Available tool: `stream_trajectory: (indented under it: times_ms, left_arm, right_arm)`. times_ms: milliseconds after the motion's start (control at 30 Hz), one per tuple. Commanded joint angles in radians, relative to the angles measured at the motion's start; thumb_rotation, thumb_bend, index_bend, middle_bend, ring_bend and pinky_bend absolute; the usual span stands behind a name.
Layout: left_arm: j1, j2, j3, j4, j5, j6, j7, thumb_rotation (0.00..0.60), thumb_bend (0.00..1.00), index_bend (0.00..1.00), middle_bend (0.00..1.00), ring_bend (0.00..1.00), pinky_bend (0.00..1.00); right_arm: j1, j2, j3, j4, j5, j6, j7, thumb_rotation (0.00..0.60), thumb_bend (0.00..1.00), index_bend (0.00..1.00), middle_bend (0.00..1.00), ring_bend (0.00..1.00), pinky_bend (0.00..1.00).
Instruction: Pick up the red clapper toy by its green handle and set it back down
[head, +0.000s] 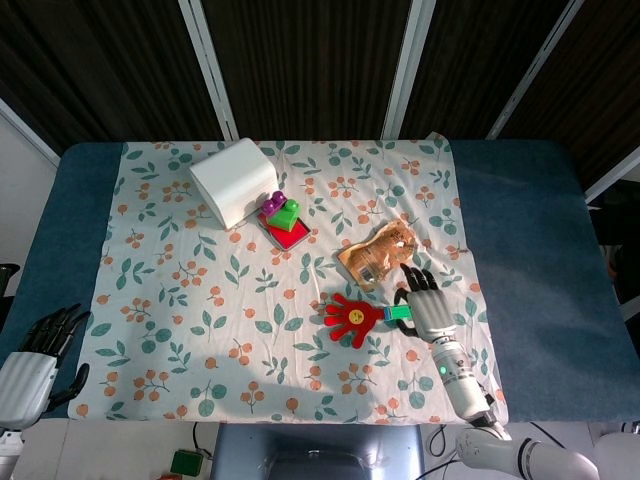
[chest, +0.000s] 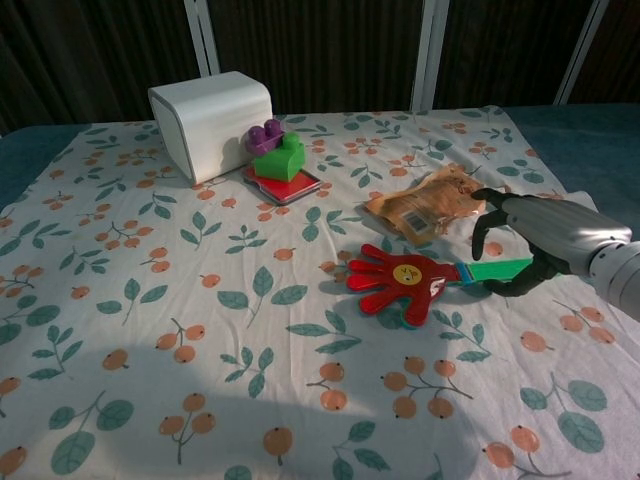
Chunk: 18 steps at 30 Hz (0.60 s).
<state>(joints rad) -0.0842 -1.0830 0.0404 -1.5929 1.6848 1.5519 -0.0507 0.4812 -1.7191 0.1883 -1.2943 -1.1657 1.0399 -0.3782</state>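
Observation:
The red clapper toy (head: 350, 318) (chest: 400, 280) lies flat on the floral cloth, its green handle (head: 397, 314) (chest: 497, 270) pointing to the right. My right hand (head: 428, 310) (chest: 535, 245) is over the far end of that handle, fingers arched above it and thumb low on the near side. The fingers are still apart and the handle rests on the cloth. My left hand (head: 35, 355) hangs off the table's front left corner, holding nothing; the chest view does not show it.
A crumpled snack packet (head: 378, 254) (chest: 430, 205) lies just behind the handle, close to my right fingertips. A white box (head: 232, 182) (chest: 212, 122) and a stack of toy blocks (head: 282, 215) (chest: 278, 158) stand at the back left. Bare blue table (head: 530, 250) lies to the right.

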Motion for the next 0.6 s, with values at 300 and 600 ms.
stream_trajectory:
  times_ms: [300, 600]
  left_arm:
    - [0.002, 0.001, 0.002, 0.002, 0.004, 0.005, -0.003, 0.600, 0.46, 0.00, 0.00, 0.01, 0.11]
    - [0.003, 0.001, 0.001, 0.001, 0.004, 0.005, 0.000, 0.600, 0.46, 0.00, 0.00, 0.01, 0.11]
  right_arm:
    - [0.010, -0.013, -0.009, 0.012, 0.007, 0.008, -0.001, 0.600, 0.41, 0.60, 0.03, 0.00, 0.00]
    - [0.014, -0.020, -0.010, 0.023, 0.014, 0.016, 0.006, 0.600, 0.43, 0.66, 0.11, 0.00, 0.00]
